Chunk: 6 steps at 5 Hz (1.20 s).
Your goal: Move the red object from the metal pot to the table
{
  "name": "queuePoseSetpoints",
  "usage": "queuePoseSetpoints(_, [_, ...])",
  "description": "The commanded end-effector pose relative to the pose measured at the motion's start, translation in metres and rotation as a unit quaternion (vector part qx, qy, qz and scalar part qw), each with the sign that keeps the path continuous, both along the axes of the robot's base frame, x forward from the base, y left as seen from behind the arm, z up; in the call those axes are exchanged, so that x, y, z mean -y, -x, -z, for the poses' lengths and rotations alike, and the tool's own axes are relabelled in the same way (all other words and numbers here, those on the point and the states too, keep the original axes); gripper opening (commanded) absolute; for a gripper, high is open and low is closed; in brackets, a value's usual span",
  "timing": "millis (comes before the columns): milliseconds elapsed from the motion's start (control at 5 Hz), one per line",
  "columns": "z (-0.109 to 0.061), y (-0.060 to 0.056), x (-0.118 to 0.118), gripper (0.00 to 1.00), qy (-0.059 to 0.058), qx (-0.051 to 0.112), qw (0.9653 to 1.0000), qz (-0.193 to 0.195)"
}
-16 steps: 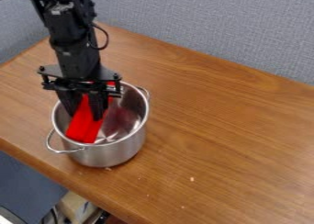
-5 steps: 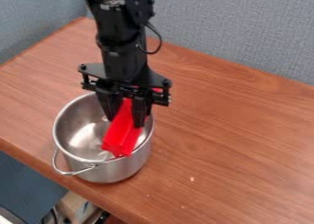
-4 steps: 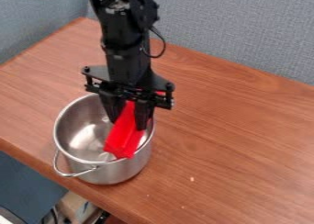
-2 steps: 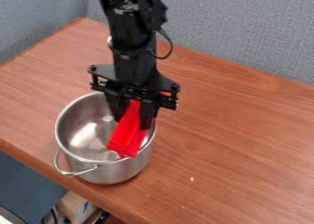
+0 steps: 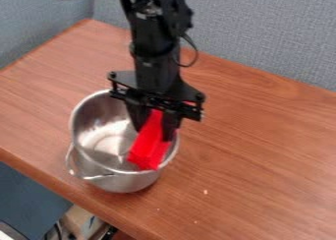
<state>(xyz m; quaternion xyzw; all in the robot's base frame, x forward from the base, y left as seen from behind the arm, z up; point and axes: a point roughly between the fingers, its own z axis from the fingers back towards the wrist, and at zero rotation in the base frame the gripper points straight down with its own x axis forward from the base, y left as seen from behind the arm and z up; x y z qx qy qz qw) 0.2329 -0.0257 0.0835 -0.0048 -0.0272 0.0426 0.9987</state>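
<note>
My gripper (image 5: 156,123) points straight down, shut on the top of the red object (image 5: 149,148), a bright red flat elongated piece that hangs tilted below the fingers. Its lower end shows in front of the right-hand rim of the metal pot (image 5: 102,136), a shiny round steel pot near the front edge of the brown wooden table (image 5: 256,136). Whether the red tip touches the rim I cannot tell. The pot's inside looks bare on the left. A loop handle shows at the pot's front left.
The black arm (image 5: 155,28) rises from the gripper toward the top of the view. A grey wall (image 5: 262,28) stands behind the table. The table's rounded front edge (image 5: 39,185) runs close below the pot.
The gripper has carried the red object to the right, from over the pot's middle to its right rim. The pot has also shifted a little to the right.
</note>
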Motion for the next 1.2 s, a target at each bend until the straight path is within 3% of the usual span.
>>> queuePoseSetpoints(0, [0.003, 0.001, 0.028, 0.00, 0.010, -0.002, 0.9992, 0.039])
queuePoseSetpoints(200, [0.007, -0.002, 0.028, 0.00, 0.003, -0.005, 0.9991, 0.042])
queuePoseSetpoints(400, [0.016, -0.010, 0.027, 0.00, 0.003, -0.007, 0.9992, 0.040])
queuePoseSetpoints(800, [0.030, -0.013, 0.028, 0.00, 0.006, -0.011, 0.9993, 0.036])
queuePoseSetpoints(1000, [0.031, -0.013, 0.022, 1.00, 0.010, -0.012, 0.9993, 0.034])
